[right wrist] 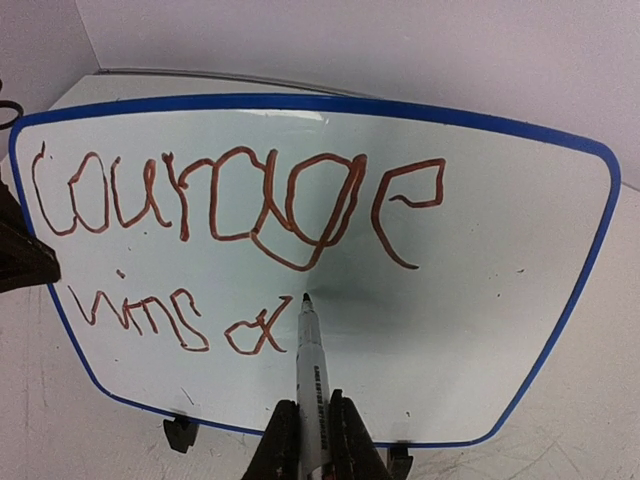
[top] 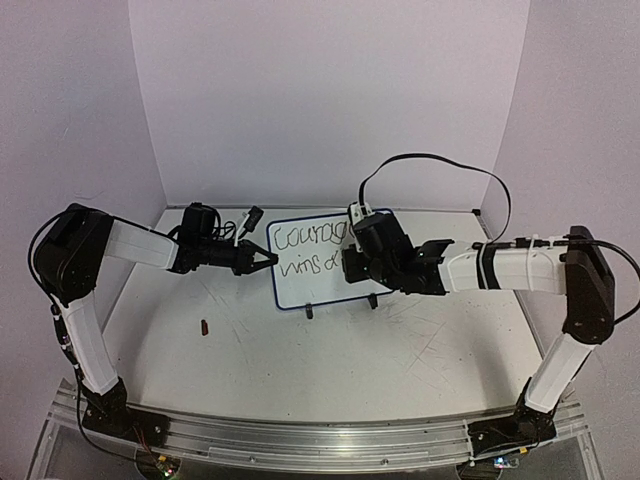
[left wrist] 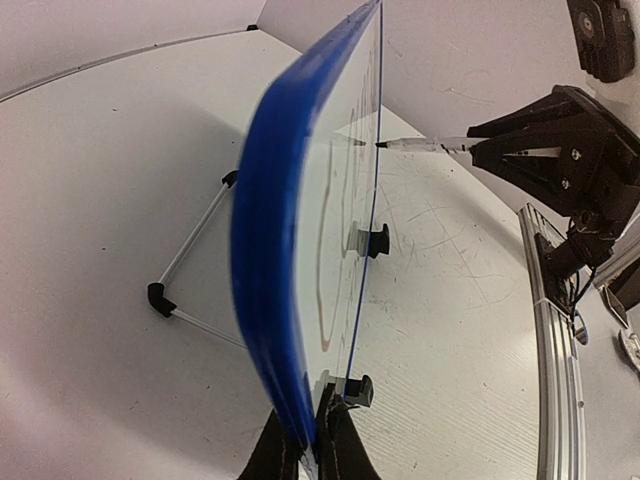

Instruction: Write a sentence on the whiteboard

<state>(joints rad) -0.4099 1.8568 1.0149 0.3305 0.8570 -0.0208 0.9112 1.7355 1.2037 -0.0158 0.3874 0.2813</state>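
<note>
2 arms meet at the whiteboard (top: 312,290), which stands upright on its 2 black clip feet (top: 309,311) toward the back of the table (top: 330,370), its face turned to the arms' bases. we see the left gripper (top: 268,260) pinching the board's left edge. from the left wrist its fingers (left wrist: 345,455) are pressed together on the blue frame (left wrist: 262,250), close to 1 foot. the right gripper (top: 348,268) sits in front of the board's right half and is clamped on a marker (right wrist: 309,370). the barrel is squeezed between its 2 fingers (right wrist: 350,445) and the tip points up at the board. that tip hovers close to the white face just right of the last letter of the lower line. the sentence (right wrist: 230,195) reads "courage" across the top and "wins a" beneath it, in loopy strokes that look reddish-brown from the right wrist and dark from above. a small reddish piece (top: 204,326) lies on the scuffed table, well apart from the board, in front of the left arm.
</note>
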